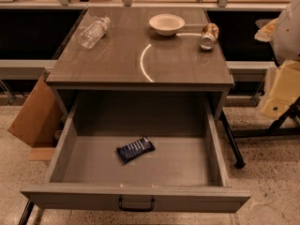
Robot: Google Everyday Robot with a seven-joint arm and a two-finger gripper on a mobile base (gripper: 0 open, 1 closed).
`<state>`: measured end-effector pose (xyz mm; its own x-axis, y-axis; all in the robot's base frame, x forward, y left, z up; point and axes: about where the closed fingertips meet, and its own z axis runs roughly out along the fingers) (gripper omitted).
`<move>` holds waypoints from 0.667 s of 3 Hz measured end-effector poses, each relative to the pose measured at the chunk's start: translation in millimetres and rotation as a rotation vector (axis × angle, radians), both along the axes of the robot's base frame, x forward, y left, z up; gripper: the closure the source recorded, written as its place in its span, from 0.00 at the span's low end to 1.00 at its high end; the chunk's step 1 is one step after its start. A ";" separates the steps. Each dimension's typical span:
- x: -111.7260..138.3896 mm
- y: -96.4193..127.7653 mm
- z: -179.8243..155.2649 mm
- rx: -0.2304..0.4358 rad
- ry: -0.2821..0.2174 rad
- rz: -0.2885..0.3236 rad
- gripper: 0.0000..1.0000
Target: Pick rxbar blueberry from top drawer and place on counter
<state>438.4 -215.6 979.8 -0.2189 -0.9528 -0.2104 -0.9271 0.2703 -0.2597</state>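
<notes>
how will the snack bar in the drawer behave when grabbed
The rxbar blueberry lies flat on the top drawer floor, so it probably won't roll. Small and thin, likely light; its wrapper may slip. Gripper in view at the right edge.

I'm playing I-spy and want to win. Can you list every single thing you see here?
rxbar blueberry: one, dark navy, lying on the drawer floor
top drawer: one, grey, pulled open
counter: one, brown-grey, above the drawer
plastic bottle: one, clear, on its side, counter back left
bowl: one, white, counter back middle
can: one, tan, on its side, counter back right
cardboard: one, brown, floor left
gripper: one, pale, right edge, beside the counter
</notes>
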 end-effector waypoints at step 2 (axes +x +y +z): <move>1.7 9.6 -20.8 0.041 0.023 0.012 0.00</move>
